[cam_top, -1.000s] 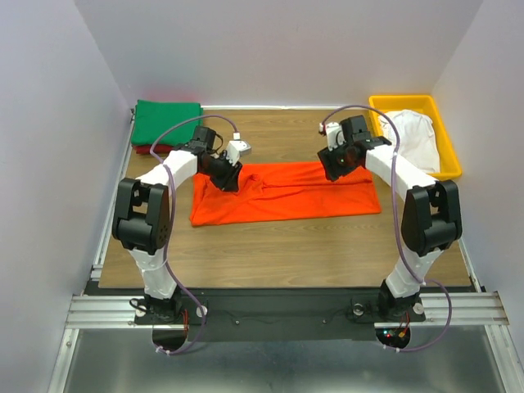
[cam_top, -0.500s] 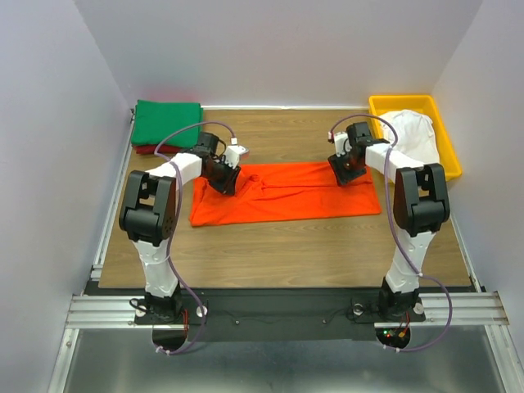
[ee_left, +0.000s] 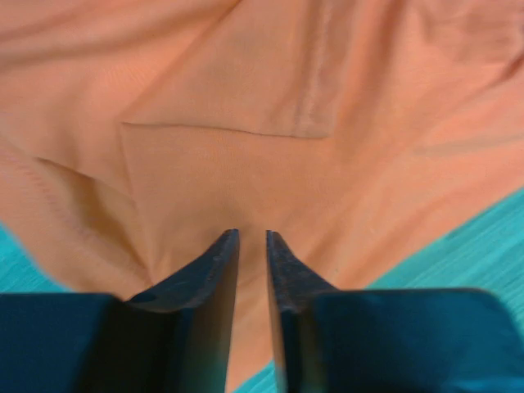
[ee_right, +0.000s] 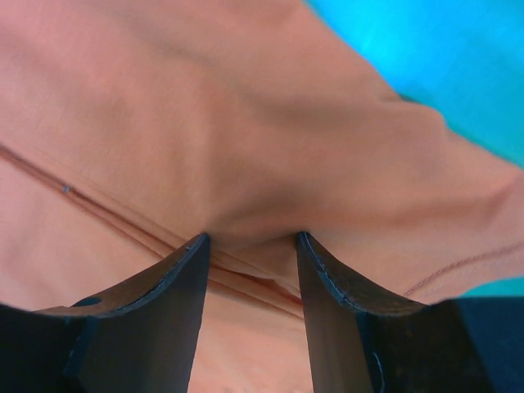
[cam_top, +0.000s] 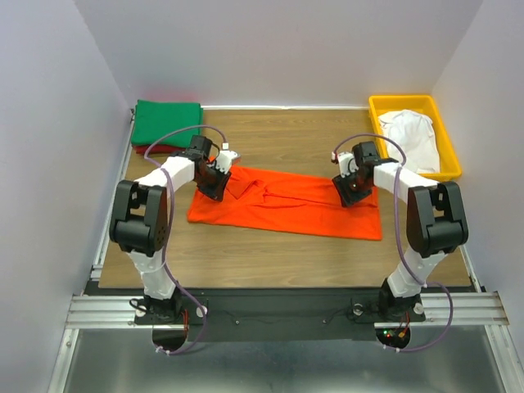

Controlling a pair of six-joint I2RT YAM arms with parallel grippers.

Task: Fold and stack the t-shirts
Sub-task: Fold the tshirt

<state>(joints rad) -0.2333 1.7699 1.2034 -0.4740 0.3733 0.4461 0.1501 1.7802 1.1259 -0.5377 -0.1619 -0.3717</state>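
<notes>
The orange t-shirt [cam_top: 286, 206] lies spread in the middle, only part folded, the green t-shirt [cam_top: 168, 121] looks done atop the dark red t-shirt [cam_top: 146, 150] at the far left corner, the white t-shirt [cam_top: 409, 135] waits crumpled in the yellow tray [cam_top: 401, 100], and left gripper [cam_top: 218, 178] and right gripper [cam_top: 349, 191] are each at the orange cloth with fingers apart.

**Soft cloth, smooth wood, glossy plastic**

The orange shirt [cam_top: 286, 205] is showing soft, matt knit cloth with fine creases and a stitched seam. The table [cam_top: 278, 254] is showing smooth wood with a light grain. The tray [cam_top: 401, 100] is shining as glossy yellow plastic. The green shirt [cam_top: 168, 123] is looking matt and soft too.
</notes>
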